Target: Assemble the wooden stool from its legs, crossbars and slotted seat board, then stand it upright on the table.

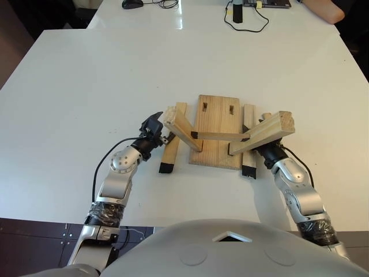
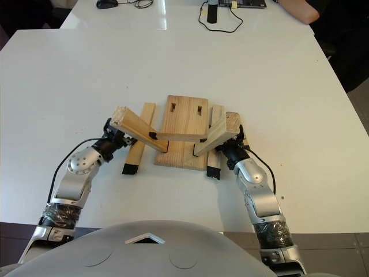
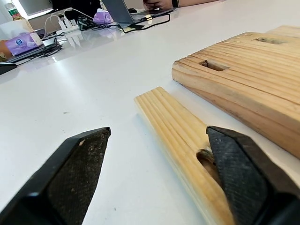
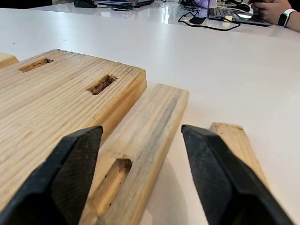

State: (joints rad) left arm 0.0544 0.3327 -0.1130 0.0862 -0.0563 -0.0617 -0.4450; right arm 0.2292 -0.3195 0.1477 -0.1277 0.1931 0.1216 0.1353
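- The left gripper (image 3: 159, 135) is released, its fingers spread wide and low over the table (image 1: 69, 86), with nothing clamped between them.
- The left loose leg (image 1: 169, 154) lies flat between those fingers, nearer to one of them. Its dark end points toward the robot, and it sits just beside the left edge of the seat board (image 1: 216, 115).
- The right gripper (image 4: 141, 130) is released too, fingers wide apart. The right loose leg (image 4: 154, 117) lies flat on the table between them, with a slot cut in its near part.
- A thin strip (image 4: 233, 140) of wood lies just beside that leg, on its outer side.
- Two more legs joined by a crossbar (image 1: 222, 137) rise over the seat board. Their lower ends meet the board's near part and their upper ends lean outward.
- The left raised leg (image 1: 180, 128) leans over the left gripper and the right raised leg (image 1: 266, 134) over the right one. I cannot tell whether they touch the grippers.
- The seat board lies flat between the loose legs, with two slots (image 1: 204, 107) open at its far end.
- A mouse (image 1: 132, 4) sits on the far table.
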